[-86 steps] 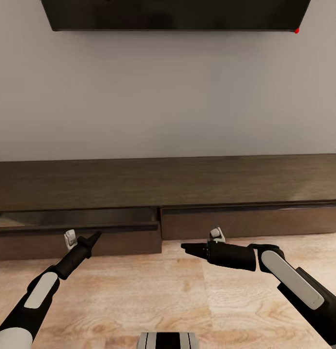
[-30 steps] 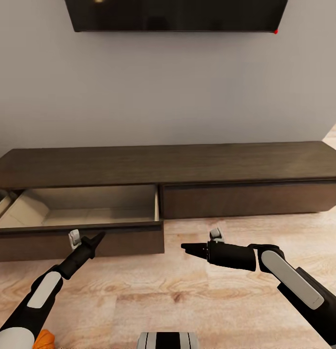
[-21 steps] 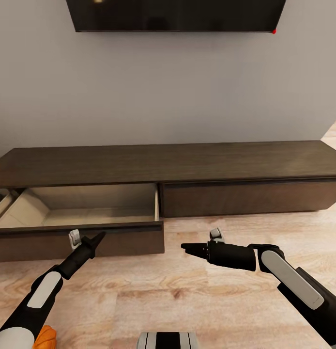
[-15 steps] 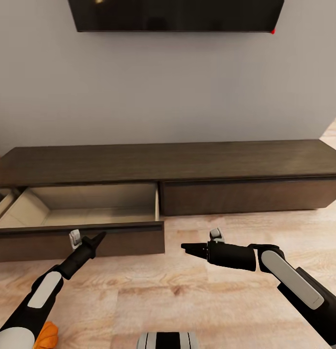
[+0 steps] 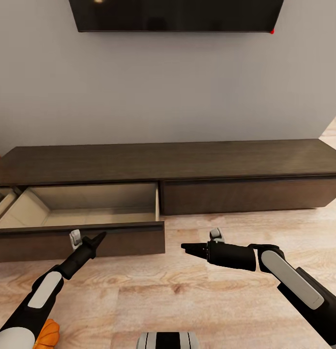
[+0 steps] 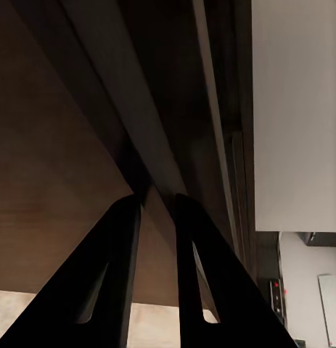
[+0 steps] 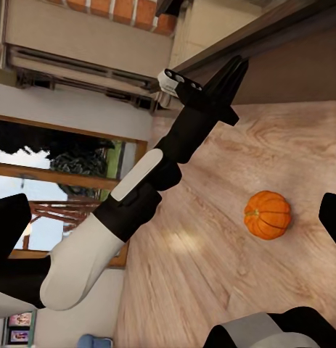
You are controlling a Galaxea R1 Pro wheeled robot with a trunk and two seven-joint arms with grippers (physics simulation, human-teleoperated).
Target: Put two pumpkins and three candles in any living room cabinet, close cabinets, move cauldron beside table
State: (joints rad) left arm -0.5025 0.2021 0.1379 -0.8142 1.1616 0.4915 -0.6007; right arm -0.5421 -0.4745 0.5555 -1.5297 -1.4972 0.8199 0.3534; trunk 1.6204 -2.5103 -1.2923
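Right, we're facing a pale grey wall (image 5: 168, 92) with a dark flat screen (image 5: 176, 15) mounted high, its top cut off by the frame. Under it runs the cabinet (image 5: 187, 162), long, low, dark-brown wood with a flat top and plain handleless fronts. The left drawer (image 5: 90, 213) is pulled out, showing a smooth pale beige inside; the drawer on the right sits flush. The floor (image 5: 187, 295) is light wood planks with visible grain.

The left gripper (image 5: 97, 238) has hold of the open drawer's front panel by its top edge, and in the left wrist view its black tapered fingers (image 6: 113, 283) stand slightly apart, the dark edge of the drawer front between them. The right gripper (image 5: 185, 248) is out over bare floor, aimed across toward the left arm; the head view is too side-on to tell how the jaws stand, and the right wrist view catches just dark bits at the picture's edges.

One pumpkin (image 7: 268, 214), small, orange, ribbed, sits on the floor below the left arm, well short of the cabinet; in the head view just an orange sliver (image 5: 48, 335) peeks out beside the left forearm at the bottom edge. Past that arm, the right wrist view shows a window with a wooden frame (image 7: 66, 174).
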